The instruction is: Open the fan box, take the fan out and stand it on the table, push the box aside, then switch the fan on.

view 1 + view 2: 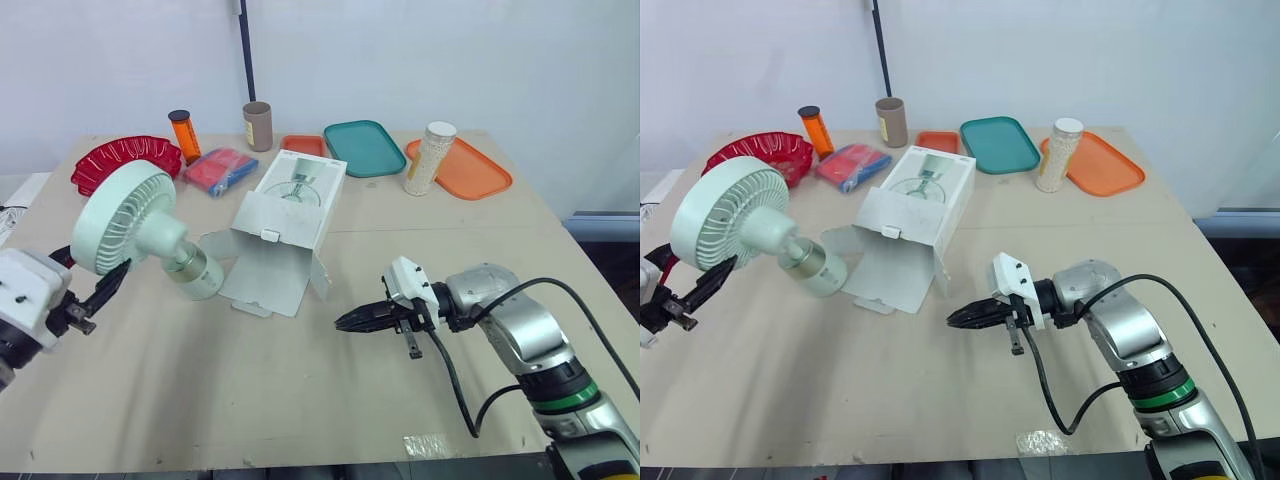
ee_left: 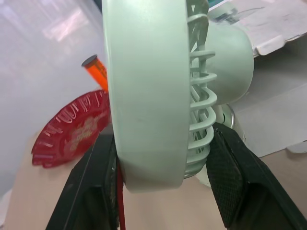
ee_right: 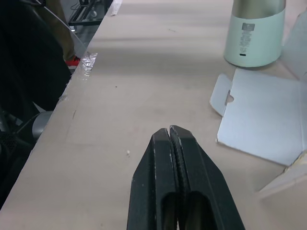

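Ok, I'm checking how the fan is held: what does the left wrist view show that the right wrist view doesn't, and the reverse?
Left wrist view: the left gripper shut on the fan's grille head, with the red dish and orange bottle behind. Right wrist view: the right gripper shut on nothing above the table, the fan's base, tape at the table's edge. Both: the opened box's white flap lying on the table, and part of that fan.

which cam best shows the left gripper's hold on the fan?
Left wrist view: the left gripper has its black fingers pressed on either side of the fan head, close up. The eye views show the whole fan, gripped at its lower rim; right wrist view shows the fan's base.
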